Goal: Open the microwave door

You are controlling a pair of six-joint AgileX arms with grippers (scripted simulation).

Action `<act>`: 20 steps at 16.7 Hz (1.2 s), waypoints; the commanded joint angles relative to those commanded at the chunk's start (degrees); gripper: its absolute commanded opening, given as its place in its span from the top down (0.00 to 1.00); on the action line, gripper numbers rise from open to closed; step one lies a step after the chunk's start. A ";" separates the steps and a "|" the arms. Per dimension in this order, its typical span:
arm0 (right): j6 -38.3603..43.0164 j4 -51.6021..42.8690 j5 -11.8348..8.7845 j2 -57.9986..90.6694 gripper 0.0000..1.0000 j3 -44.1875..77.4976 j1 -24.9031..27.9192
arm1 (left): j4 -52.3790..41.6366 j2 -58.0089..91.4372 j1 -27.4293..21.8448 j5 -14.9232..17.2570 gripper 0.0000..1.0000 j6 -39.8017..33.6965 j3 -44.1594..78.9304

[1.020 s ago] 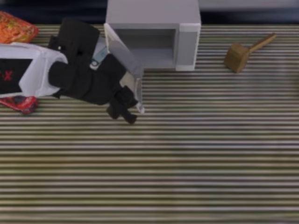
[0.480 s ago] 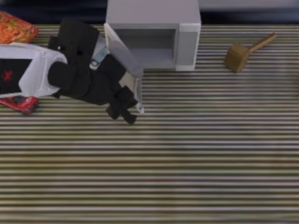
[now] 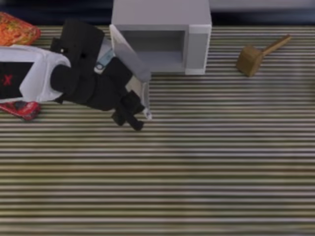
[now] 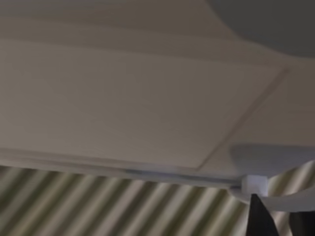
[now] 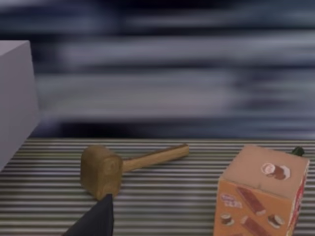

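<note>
**Top view: door swung wide, left gripper at its free edge**

Top view shows me the boxy light-grey microwave [image 3: 162, 29] at the table's far edge, its cavity exposed. The flat grey windowed microwave door [image 3: 132, 66] stands hinged at the oven's left front corner, its long edge running from there toward the near side of the striped tabletop [image 3: 197, 172], angled slightly rightward. My left gripper [image 3: 132, 117] sits at the door's free end, touching the handle edge; I cannot tell how far its fingers are parted. From the left wrist view, the door panel [image 4: 128, 103] fills most of the frame. My right gripper [image 5: 96, 221] is parked near a wooden mallet [image 5: 106, 169] and an orange carton [image 5: 261, 196].
</note>
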 joint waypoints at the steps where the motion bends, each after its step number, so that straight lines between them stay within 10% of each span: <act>1: 0.00 0.00 0.00 0.00 0.00 0.00 0.00 | -0.25 0.05 0.21 0.25 1.00 0.46 0.01; 20: 0.00 0.00 0.00 0.00 0.00 0.00 0.00 | -2.13 -0.13 2.27 2.63 1.00 4.95 0.42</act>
